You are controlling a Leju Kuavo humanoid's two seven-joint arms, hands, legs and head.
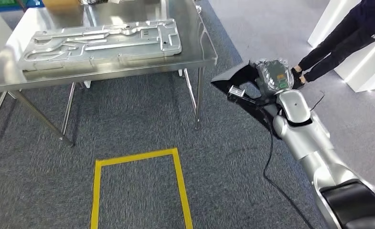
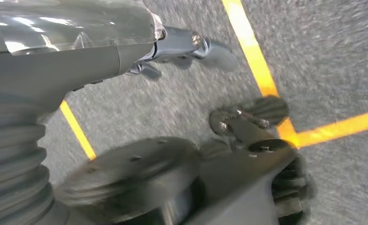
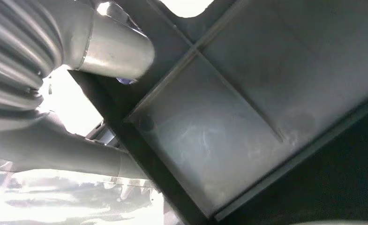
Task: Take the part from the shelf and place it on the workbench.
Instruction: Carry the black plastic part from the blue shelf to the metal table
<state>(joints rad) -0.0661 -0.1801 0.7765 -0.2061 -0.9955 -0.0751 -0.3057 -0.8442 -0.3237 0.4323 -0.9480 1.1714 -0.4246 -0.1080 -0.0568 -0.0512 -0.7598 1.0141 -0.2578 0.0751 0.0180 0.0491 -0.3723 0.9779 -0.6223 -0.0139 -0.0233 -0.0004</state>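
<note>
One black angular plastic part [image 1: 238, 78], gripped by right hand [image 1: 271, 76], held above grey carpet, right of steel table [image 1: 199, 45]; left hand [image 2: 139, 51] empty, fingers apart, above yellow floor tape [image 2: 252, 51].

Grey carpet floor [image 1: 142, 114] marked with a yellow tape rectangle [image 1: 178, 176], white wall panels [image 1: 367, 62] at right

Head view: high on body, facing forward and down over carpet, yellow floor marking [image 1: 137, 186], steel workbench [image 1: 195, 43]. Left wrist view: close behind left hand [image 2: 182, 51], facing floor; shares yellow marking with head view. Right wrist view: very close, pressed against black part [image 3: 247, 122].
</note>
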